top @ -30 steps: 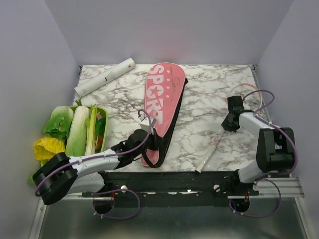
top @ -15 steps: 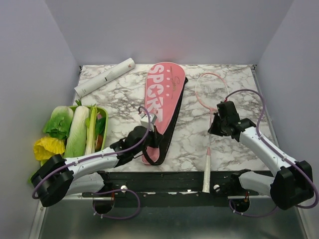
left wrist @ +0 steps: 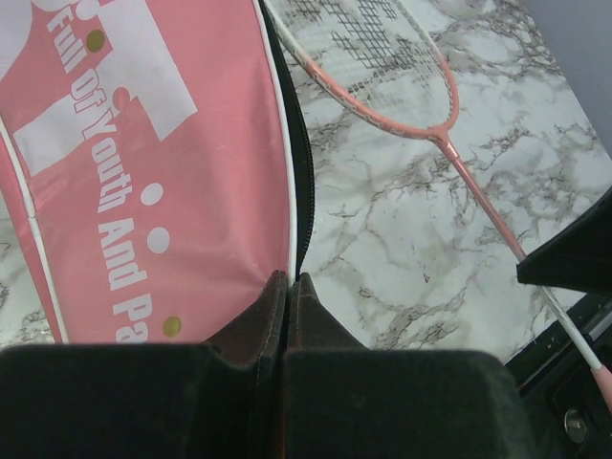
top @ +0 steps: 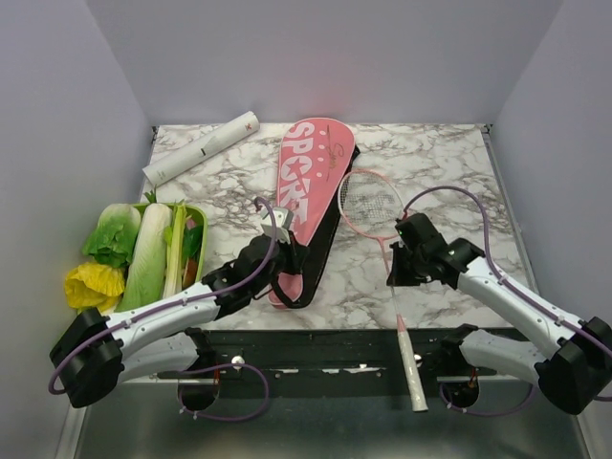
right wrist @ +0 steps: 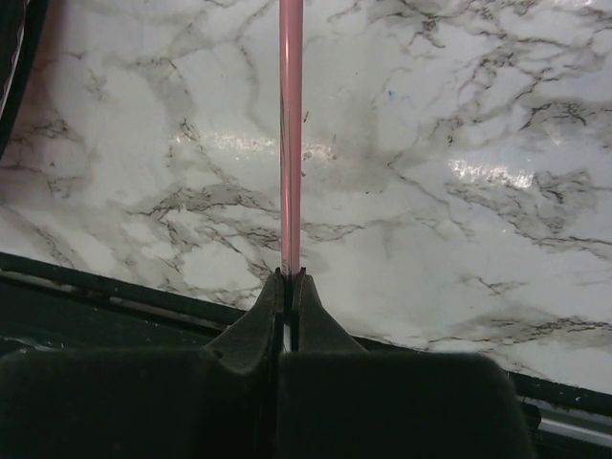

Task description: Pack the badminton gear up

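The long pink cover (top: 308, 196), lettered in white and edged in black, stretches away from the left claw (left wrist: 290, 279), which pinches its near edge by the zip. The thin pink-framed racket (top: 370, 203) lies just right of it. Its shaft is nipped in the right claw (right wrist: 290, 277), with the strung head beyond the claw and the pale handle behind. The white tube (top: 201, 148) lies well beyond the left claw, off to its left.

The left arm stretches low from its base, forward and toward the right, its pincer (top: 285, 254) pressed closed on the edge of the pink cover (top: 308, 177). The right arm slants in toward the left, wrist tipped downward, its pincer (top: 394, 273) clamped on the racket (top: 369, 203) at its thin shaft.
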Tool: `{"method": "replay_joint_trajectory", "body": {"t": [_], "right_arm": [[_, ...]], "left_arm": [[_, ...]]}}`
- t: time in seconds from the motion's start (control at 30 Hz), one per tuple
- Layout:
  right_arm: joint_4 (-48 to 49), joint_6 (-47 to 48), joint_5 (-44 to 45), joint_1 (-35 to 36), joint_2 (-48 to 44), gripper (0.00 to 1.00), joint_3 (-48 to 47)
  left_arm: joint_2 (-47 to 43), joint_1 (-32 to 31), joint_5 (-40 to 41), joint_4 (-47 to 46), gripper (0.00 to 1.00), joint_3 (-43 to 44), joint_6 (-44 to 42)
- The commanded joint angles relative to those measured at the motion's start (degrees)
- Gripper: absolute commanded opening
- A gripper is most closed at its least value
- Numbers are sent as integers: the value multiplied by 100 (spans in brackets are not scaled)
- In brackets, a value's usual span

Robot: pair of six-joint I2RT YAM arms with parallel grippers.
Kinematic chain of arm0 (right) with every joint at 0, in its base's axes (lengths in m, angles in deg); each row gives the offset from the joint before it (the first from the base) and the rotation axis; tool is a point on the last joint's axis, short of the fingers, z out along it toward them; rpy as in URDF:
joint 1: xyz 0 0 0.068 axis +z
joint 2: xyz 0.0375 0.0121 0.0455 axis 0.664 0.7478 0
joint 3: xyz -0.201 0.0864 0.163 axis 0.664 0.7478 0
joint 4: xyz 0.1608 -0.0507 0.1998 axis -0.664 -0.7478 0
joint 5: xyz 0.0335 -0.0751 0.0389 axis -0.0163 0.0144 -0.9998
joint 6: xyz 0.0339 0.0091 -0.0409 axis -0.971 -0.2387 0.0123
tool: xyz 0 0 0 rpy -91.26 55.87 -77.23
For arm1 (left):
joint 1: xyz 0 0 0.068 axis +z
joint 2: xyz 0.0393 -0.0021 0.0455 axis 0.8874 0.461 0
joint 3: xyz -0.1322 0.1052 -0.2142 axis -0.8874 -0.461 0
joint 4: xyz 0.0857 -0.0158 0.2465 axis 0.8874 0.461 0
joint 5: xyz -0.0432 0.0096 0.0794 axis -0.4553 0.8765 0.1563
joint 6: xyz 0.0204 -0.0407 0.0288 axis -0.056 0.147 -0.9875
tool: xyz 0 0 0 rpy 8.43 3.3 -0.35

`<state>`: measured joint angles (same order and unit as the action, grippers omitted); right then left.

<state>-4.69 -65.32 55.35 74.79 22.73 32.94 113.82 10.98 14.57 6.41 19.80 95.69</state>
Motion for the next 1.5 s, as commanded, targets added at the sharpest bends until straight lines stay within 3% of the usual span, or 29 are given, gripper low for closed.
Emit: {"method": "replay_joint_trajectory", "body": {"t": [0.0,0.67,1.1,1.47], "right_arm": [[-218,-102,-91,319,84,1,-20],[159,-358,322,1084,1217,1,-1373],[1258,-244,1938,1067,3598,1,-3014],[2610,-112,1535,549,5392,1,-4440]], "left_arm": [[-227,33,272,-73,0,210,-34],[-130,33,17,-275,0,-176,116],[90,-2,-448,-521,0,-431,361],[301,-63,-528,-732,0,-660,625]]}}
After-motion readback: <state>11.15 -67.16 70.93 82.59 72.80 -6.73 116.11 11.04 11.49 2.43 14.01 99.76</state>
